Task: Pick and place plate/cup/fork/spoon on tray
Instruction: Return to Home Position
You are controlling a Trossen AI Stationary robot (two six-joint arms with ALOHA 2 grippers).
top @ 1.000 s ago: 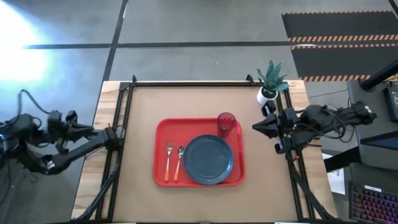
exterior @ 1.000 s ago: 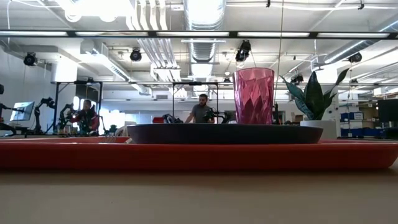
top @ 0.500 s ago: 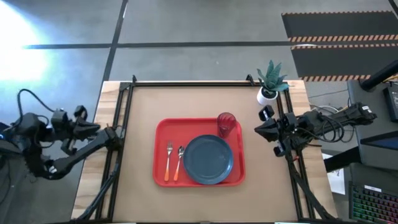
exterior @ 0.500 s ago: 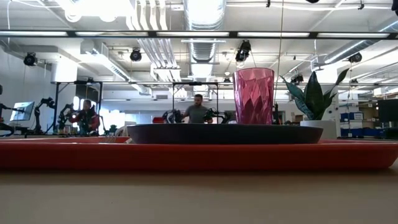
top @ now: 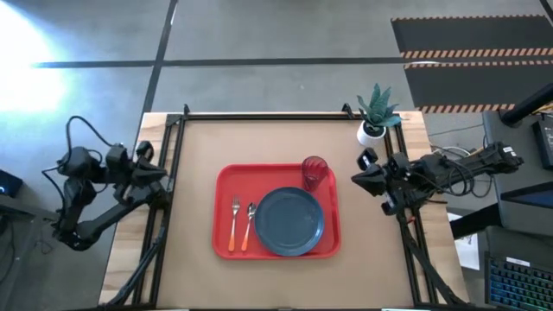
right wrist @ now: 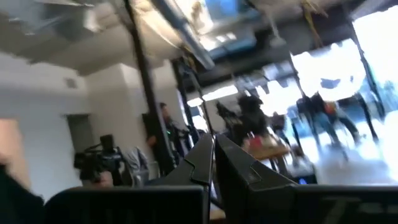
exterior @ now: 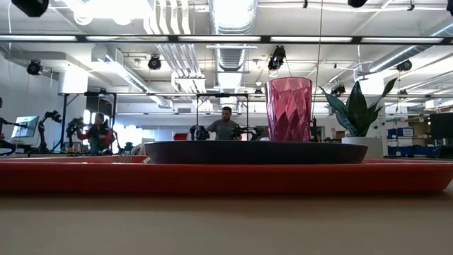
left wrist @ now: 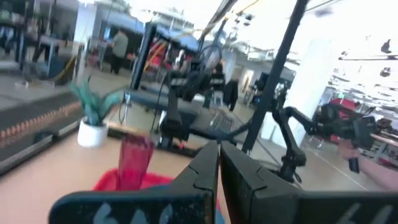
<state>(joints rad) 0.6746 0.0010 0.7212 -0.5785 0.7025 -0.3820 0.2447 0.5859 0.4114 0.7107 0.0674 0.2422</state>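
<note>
The red tray lies at the table's middle. The blue-grey plate rests flat on its right part. The red cup stands upright on its base at the tray's far right corner and also shows in the low view. The fork and the spoon lie side by side on the tray's left part, orange handles toward the near edge. My left gripper is shut and empty at the table's left edge. My right gripper is shut and empty right of the tray.
A white pot with a green plant stands at the table's far right, close to my right arm. Black frame rails run along the table's left and right edges. People and other robot arms show in the room behind the table.
My left arm has swung at the table's left edge: its elbow has drawn in and its gripper has gone a little toward the far edge, still shut. The tableware on the tray has kept still.
</note>
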